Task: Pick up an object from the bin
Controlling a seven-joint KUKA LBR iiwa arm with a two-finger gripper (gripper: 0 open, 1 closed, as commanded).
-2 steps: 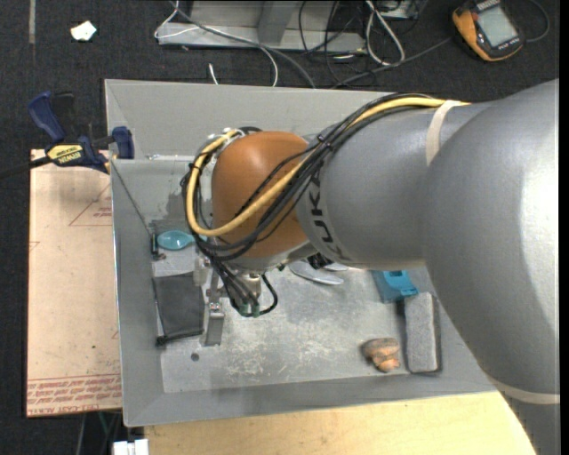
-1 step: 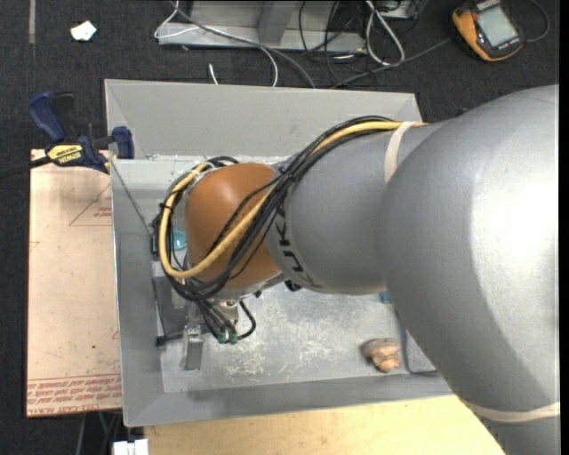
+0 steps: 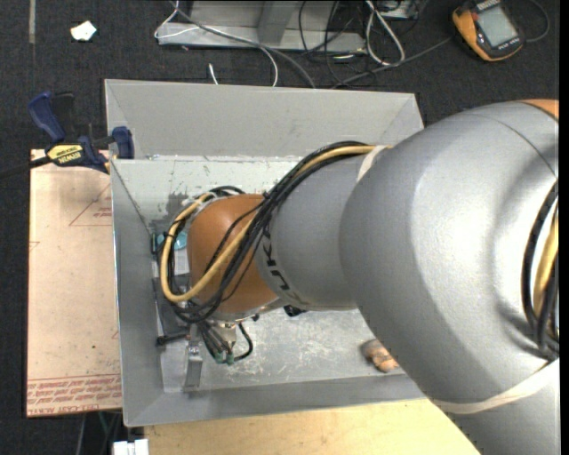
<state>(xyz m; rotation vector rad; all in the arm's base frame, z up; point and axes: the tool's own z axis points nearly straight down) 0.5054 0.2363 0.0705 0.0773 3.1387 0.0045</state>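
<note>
Camera view: arm (image 3: 427,240) stretched across the bin (image 3: 258,124), claw (image 3: 193,354) down at its left end, grip impossible to tell; a tan lump (image 3: 380,357) lies well apart.

At the view's top right a yellow-orange handheld device (image 3: 487,27) is lying on the dark floor (image 3: 444,80) — black cables (image 3: 373,40) are trailing beside a flat grey unit (image 3: 240,27) — and a white scrap (image 3: 84,31) is sitting far left.
</note>
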